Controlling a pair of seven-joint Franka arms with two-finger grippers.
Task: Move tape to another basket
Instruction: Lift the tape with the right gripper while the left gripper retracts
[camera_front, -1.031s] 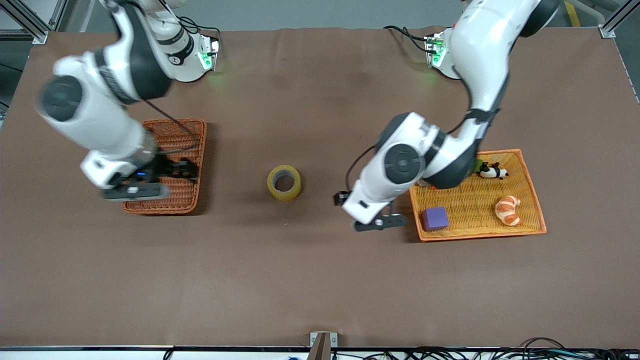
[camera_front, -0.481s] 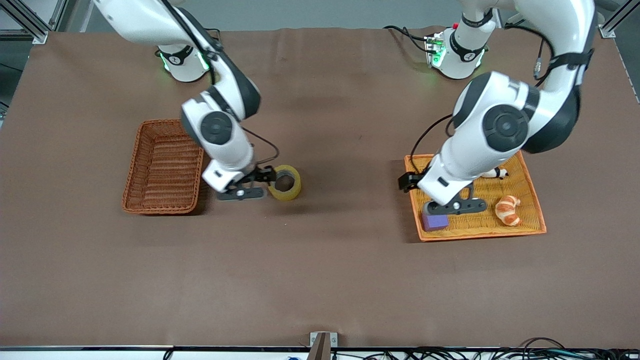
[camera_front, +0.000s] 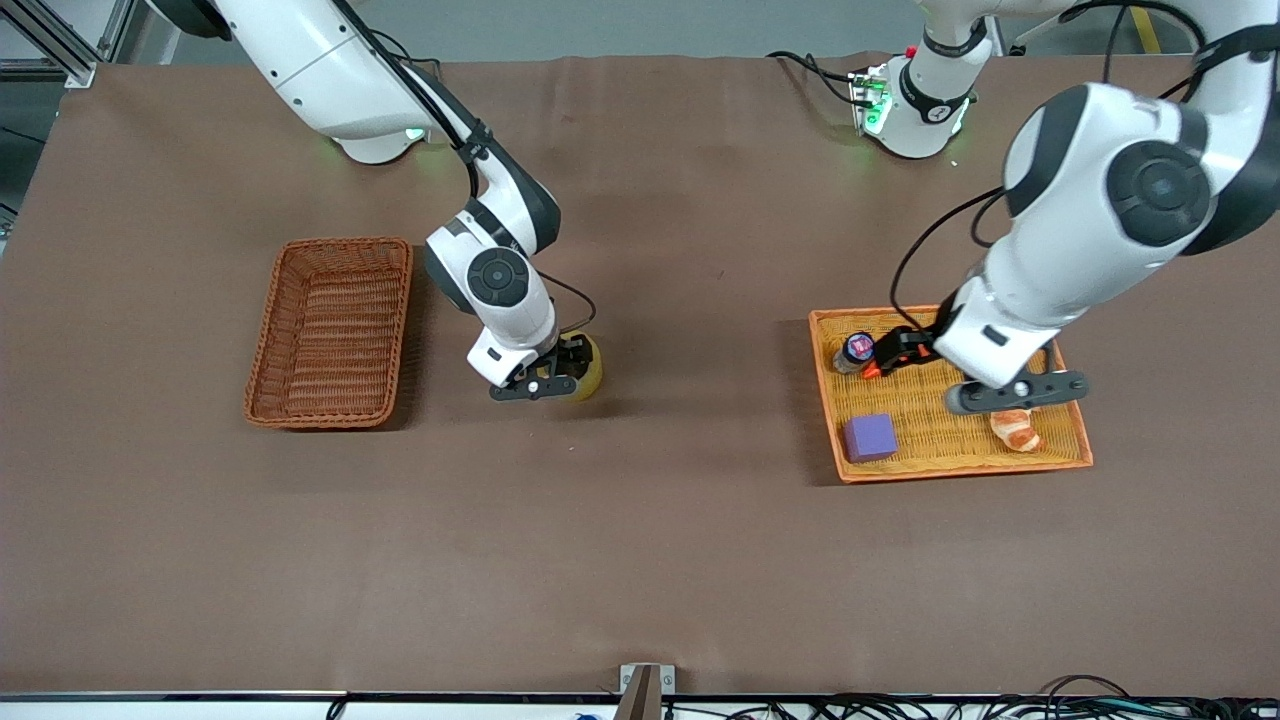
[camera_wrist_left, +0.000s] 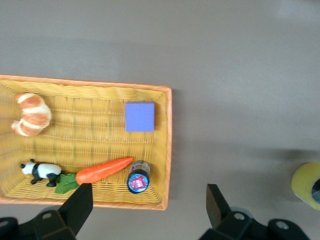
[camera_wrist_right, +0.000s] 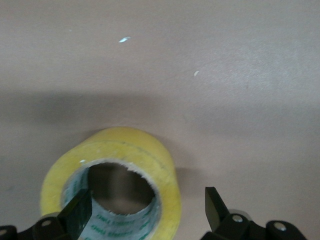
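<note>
The tape (camera_front: 591, 368), a yellowish roll, lies flat on the brown table between the two baskets; it also shows in the right wrist view (camera_wrist_right: 150, 155) and at the edge of the left wrist view (camera_wrist_left: 306, 184). My right gripper (camera_front: 563, 362) is down at the tape and open (camera_wrist_right: 146, 212), with one finger in the hollow core and the other outside the roll's wall. The narrow reddish-brown basket (camera_front: 330, 330) stands empty toward the right arm's end. My left gripper (camera_front: 900, 348) hangs open and empty (camera_wrist_left: 147, 210) over the orange basket's edge.
The wider orange basket (camera_front: 960, 470) toward the left arm's end holds a purple block (camera_front: 870, 437), a croissant (camera_front: 1018, 428) and a blue-capped bottle (camera_front: 855, 350). The left wrist view also shows a carrot (camera_wrist_left: 104, 170) and a toy panda (camera_wrist_left: 40, 171) in it.
My right arm swung from over the reddish-brown basket to the tape and came down around its wall. My left arm drew back from the middle to over the orange basket.
</note>
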